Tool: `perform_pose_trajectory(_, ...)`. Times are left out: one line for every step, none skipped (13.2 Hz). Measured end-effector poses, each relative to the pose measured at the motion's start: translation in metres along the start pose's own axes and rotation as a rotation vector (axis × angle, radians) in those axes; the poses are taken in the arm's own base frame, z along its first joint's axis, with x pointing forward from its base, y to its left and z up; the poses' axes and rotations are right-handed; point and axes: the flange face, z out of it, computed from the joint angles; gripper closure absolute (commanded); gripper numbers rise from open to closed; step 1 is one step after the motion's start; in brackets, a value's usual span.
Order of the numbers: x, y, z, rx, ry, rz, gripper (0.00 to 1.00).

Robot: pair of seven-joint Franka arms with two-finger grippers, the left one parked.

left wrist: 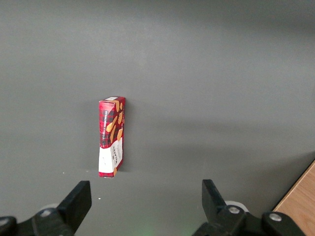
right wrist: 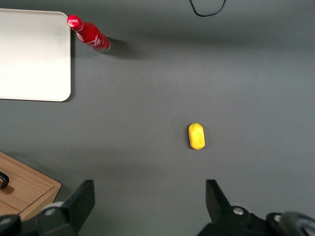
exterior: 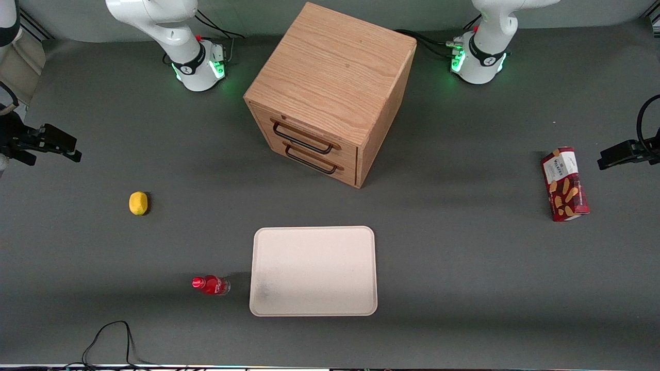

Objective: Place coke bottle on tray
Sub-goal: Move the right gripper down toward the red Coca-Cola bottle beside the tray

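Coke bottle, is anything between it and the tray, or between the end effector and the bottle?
Nothing visible. The coke bottle stands on bare table right beside the tray. The end effector, open, hangs high near the lemon, which sits off the direct line to the bottle.

White script on coke bottle [right wrist: 92, 37] label, illegible, red snack box [exterior: 564, 184] print unreadable

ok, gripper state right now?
Right gripper: open, holding nothing, up over the table near the lemon; coke bottle untouched beside the tray.
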Motion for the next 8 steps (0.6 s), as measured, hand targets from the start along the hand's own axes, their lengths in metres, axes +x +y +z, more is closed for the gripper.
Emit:
perform_pose_trajectory(-0.0006, 0.0002, 0.0002, 0.0, -0.005, 0.0, 0.0)
perform_pose_trajectory(-0.0012, 0.0006, 0.0006, 0.001, -0.01, 0.001, 0.0)
perform_pose_trajectory(-0.0015, 0.0009, 0.0008, 0.001, -0.012, 0.002, 0.0)
perform_pose_trajectory(-0.0016, 0.0011, 0.0008, 0.001, -0.013, 0.002, 0.0)
perform_pose_trajectory(-0.0016, 0.0012, 0.0009, 0.001, -0.013, 0.002, 0.0)
perform_pose_trajectory(-0.0016, 0.0012, 0.0009, 0.001, -0.014, 0.002, 0.0)
perform_pose_trajectory(-0.0016, 0.0011, 0.0009, 0.001, -0.014, 0.002, 0.0)
perform_pose_trajectory(-0.0016, 0.001, 0.0009, 0.001, -0.014, 0.002, 0.0)
